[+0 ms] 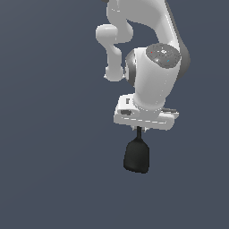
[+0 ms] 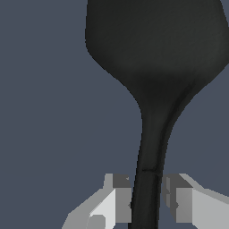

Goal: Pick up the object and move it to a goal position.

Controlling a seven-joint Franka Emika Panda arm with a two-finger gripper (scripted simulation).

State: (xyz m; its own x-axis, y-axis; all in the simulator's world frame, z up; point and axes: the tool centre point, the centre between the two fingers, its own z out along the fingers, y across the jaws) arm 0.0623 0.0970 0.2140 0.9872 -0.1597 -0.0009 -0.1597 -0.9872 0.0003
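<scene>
The object (image 1: 137, 155) is a small matte black thing with a broad, flat head and a thin dark stem. It hangs head-down under my white gripper (image 1: 139, 129), which is shut on the stem. In the wrist view the object (image 2: 154, 67) fills most of the picture, its head far from the camera and its stem running back between the two grey fingers (image 2: 120, 203), which press on the stem from both sides at the gripper (image 2: 146, 203). No goal marker shows in either view.
The white arm (image 1: 154, 76) rises above the gripper toward the top of the exterior view. Behind everything is a plain dark blue-grey ground (image 1: 53, 156) with no other things on it.
</scene>
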